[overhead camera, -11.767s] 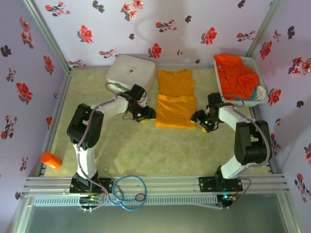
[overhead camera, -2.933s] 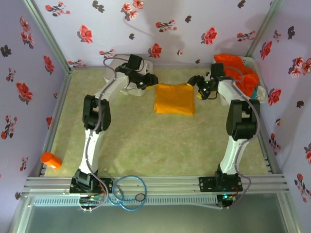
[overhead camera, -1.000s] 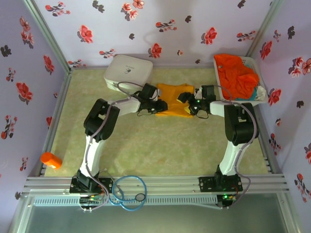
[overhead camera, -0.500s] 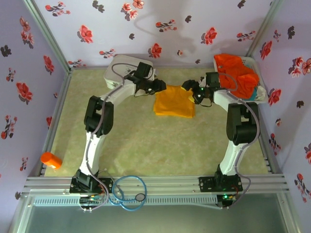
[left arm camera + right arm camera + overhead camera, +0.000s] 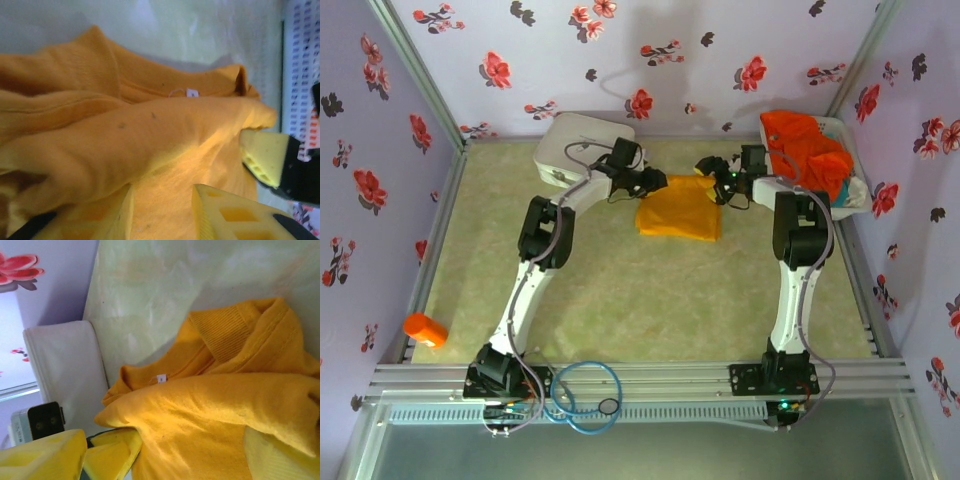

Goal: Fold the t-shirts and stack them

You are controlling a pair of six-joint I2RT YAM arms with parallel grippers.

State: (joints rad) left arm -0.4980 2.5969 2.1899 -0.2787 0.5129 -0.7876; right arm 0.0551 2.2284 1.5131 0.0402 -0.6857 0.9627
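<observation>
Left hand (image 5: 162, 190) part open at golden t-shirt (image 5: 680, 215), folded roughly square, far edge bunched.

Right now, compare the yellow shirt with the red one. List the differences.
1. The yellow shirt lies on the table. The red shirt sits in the white basket.
2. The yellow shirt is folded into a compact rectangle, rumpled along its far edge. The red shirt is a crumpled heap.
3. The yellow shirt is golden; the red shirt is bright red-orange.

Both are plain cloth with no print.
</observation>
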